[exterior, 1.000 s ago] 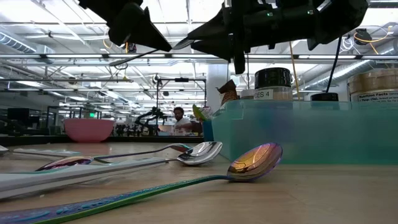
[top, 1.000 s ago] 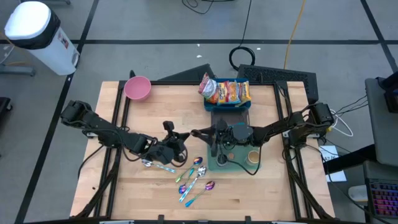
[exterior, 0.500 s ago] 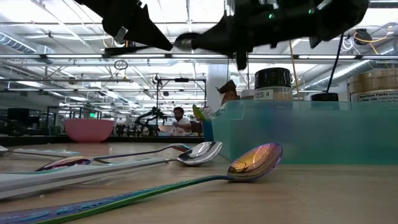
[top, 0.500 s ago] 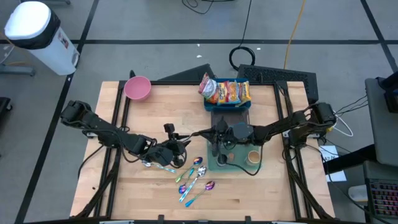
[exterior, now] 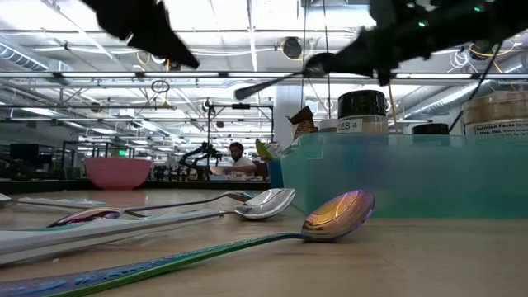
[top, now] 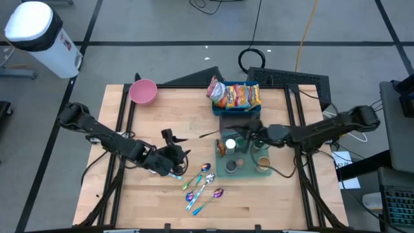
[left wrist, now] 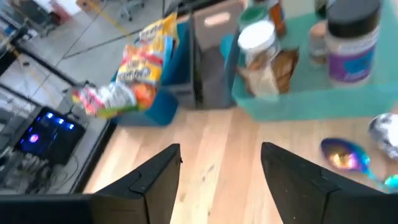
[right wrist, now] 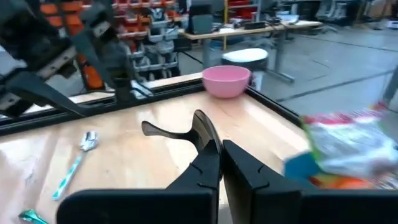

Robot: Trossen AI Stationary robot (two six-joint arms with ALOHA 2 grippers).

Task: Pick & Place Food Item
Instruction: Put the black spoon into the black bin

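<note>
While gripped, spoon (right wrist: 177, 132) in right end effector (right wrist: 214, 155)

Spoons (top: 204, 183) left of tray (top: 244, 170), snack bin (top: 236, 98) behind.

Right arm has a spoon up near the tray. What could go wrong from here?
1. The spoon sticks far out of the right gripper; a swing might knock the white-lidded jar in the teal tray.
2. Its tip points toward the open left gripper, so the two could clash.
</note>
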